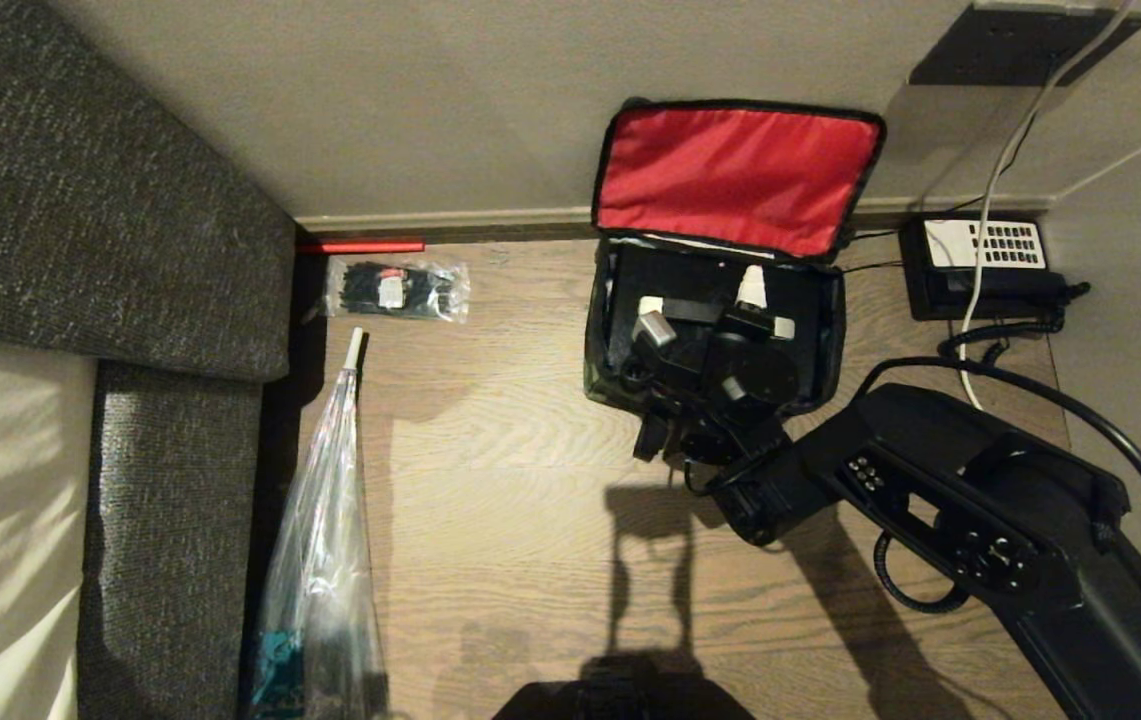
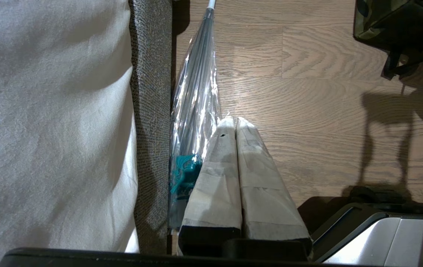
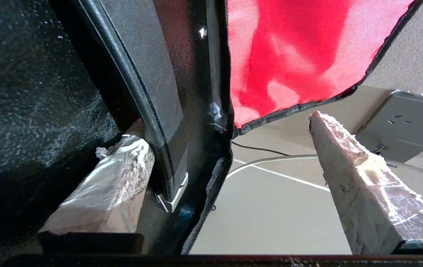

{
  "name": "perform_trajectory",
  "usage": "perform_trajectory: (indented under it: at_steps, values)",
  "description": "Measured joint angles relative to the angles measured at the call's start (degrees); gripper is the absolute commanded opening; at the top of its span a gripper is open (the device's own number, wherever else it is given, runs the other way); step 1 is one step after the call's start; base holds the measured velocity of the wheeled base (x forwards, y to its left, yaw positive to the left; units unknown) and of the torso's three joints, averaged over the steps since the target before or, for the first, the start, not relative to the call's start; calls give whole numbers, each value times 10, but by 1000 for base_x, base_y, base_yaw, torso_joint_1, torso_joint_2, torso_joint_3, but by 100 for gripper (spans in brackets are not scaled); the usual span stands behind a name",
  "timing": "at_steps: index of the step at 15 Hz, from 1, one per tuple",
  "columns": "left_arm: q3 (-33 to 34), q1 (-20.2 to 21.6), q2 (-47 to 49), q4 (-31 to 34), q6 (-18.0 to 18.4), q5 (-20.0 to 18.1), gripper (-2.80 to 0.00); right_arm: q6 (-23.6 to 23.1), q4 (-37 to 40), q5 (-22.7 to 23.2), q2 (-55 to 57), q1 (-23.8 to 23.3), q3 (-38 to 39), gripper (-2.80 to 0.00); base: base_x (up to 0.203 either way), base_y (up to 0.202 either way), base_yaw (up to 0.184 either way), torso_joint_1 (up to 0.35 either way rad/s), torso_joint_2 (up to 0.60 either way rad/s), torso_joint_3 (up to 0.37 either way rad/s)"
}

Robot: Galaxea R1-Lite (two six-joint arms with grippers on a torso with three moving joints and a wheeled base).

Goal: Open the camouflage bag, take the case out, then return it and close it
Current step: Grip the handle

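The camouflage bag (image 1: 594, 352) stands open on the wooden floor by the wall, its red-lined lid (image 1: 735, 175) leaning back against the wall. Inside lies the black case (image 1: 687, 277); its black handle (image 1: 695, 312) has pale ends. My right gripper (image 1: 701, 308) hangs over the bag's mouth, open wide and holding nothing. In the right wrist view this gripper (image 3: 226, 122) has one finger (image 3: 103, 193) down beside the handle (image 3: 161, 111) and the other finger (image 3: 363, 185) in the air past the bag's rim (image 3: 211, 185). My left gripper (image 2: 233, 120) is shut and held high by the sofa.
A grey sofa (image 1: 100, 200) fills the left side, with a wrapped umbrella (image 1: 325, 520) lying along it. A clear packet of black items (image 1: 397, 290) lies near the wall. A black telephone (image 1: 985, 265) with its cords sits right of the bag, below a wall socket (image 1: 1020, 45).
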Motion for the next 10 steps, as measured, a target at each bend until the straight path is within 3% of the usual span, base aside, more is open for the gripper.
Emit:
perform_trajectory:
  at_steps: [10]
  values:
    - [0, 0, 0, 0, 0, 0, -280, -4, 3, 20, 31, -18, -95, 0, 0, 0, 0, 0, 0, 0]
